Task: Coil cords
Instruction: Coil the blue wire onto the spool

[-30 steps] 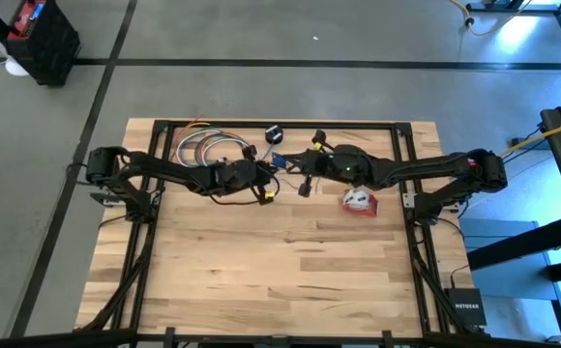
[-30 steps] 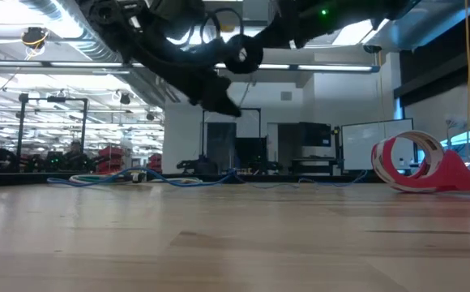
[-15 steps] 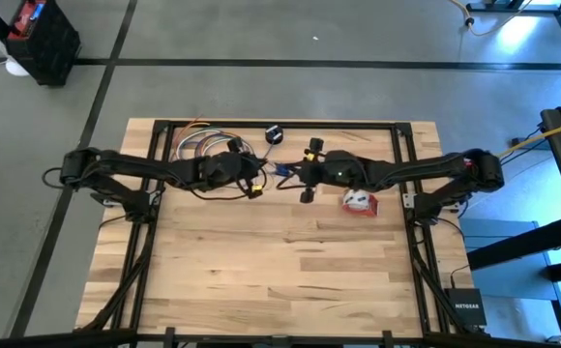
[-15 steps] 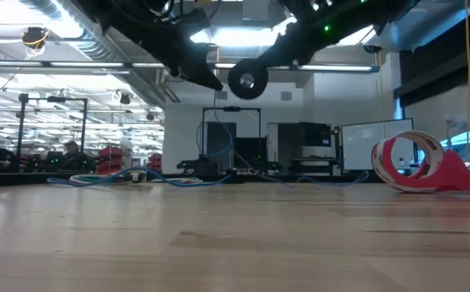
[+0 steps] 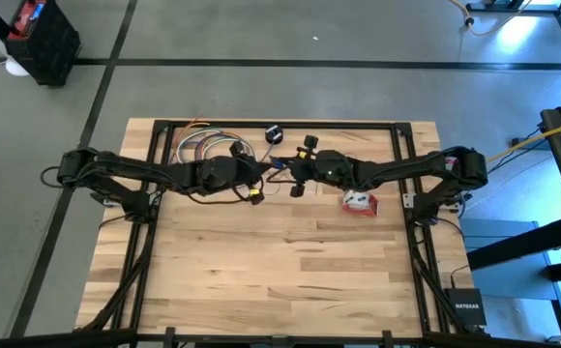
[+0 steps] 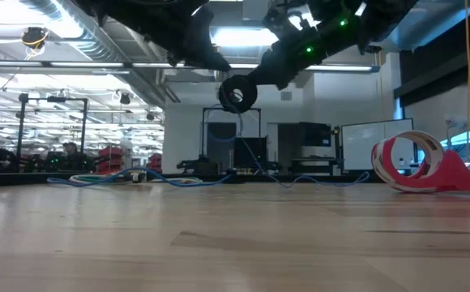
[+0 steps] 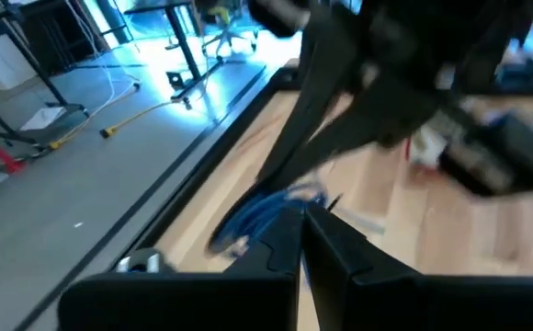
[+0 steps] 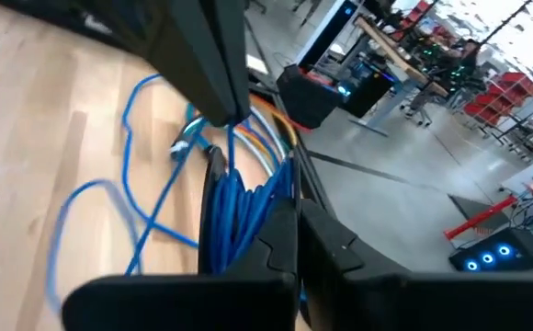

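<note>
The thin blue cord point(image 8: 234, 198) is gathered into several strands between my two grippers, above the far middle of the table. Its loose loops point(image 8: 110, 188) lie on the wood, and one strand point(image 6: 239, 142) hangs down to the table. My left gripper point(image 5: 267, 174) and my right gripper point(image 5: 283, 170) face each other tip to tip, both shut on the cord. The black round puck point(image 5: 274, 132) lies on the table just beyond them. The red-and-white tape dispenser rests on the table under the right arm. My left gripper pinches the blue strands point(image 8: 230, 129) between its two fingers point(image 8: 216, 83), coming nearly level from the table's left. The cord hangs slack below the hold. My own fingers hide the exact spot in the left wrist view. My right gripper pinches the bunch of blue strands point(image 8: 248, 216) between its two fingers, several strands at once, coming nearly level from the table's right. The bunch is lifted clear of the table, with slack loops trailing down onto the wood.
A coil of coloured cables point(image 5: 206, 150) lies at the far left, inside the black frame point(image 5: 290, 124) that runs along the far edge. The near half of the wooden table point(image 5: 280, 271) is bare wood.
Both grippers have shifted toward the table's left. The left one has risen and the right one has come down, each rolling a little. They now meet tip to tip. The blue cord now hangs from them to the table in the low view.
</note>
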`<state>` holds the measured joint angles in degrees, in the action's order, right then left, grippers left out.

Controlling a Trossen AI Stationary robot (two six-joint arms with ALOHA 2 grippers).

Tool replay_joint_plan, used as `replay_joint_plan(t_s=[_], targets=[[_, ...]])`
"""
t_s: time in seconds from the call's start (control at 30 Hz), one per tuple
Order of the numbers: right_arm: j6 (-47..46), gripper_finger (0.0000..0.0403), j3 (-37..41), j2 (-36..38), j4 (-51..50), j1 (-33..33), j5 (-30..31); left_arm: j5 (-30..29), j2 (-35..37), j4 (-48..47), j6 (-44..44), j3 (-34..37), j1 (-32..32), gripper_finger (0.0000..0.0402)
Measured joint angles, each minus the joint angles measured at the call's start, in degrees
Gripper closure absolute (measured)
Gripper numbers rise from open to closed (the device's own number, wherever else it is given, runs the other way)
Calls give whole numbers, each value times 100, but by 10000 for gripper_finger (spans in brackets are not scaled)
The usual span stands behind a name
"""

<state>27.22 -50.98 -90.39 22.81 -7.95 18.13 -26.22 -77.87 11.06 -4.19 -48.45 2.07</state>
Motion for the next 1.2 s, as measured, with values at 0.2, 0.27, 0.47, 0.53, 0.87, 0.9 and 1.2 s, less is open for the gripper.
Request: replay_joint_plan(t_s=[0.2, 0.27, 0.47, 0.53, 0.87, 0.9, 1.2], targets=[[-165, 400, -66, -210, 5, 0, 50, 602, -238, 889, 243, -17, -48, 400], [-355, 400, -150, -185, 130, -4, 65, 834, -419, 1081, 246, -11, -47, 400], [-476, 400, -182, -189, 56, 0, 37, 957, -462, 961, -114, -17, -114, 401], [-476, 400, -185, -176, 66, 0, 37, 954, -281, 633, -201, -4, -151, 401], [-463, 400, -186, -177, -36, 2, 34, 383, 393, -1365, -260, -11, -163, 381], [-463, 400, -186, -177, -31, 2, 33, 359, 358, -1398, -236, 21, -104, 370], [-448, 400, -186, -177, -38, 2, 33, -164, 267, -1489, -384, 369, 650, 257]])
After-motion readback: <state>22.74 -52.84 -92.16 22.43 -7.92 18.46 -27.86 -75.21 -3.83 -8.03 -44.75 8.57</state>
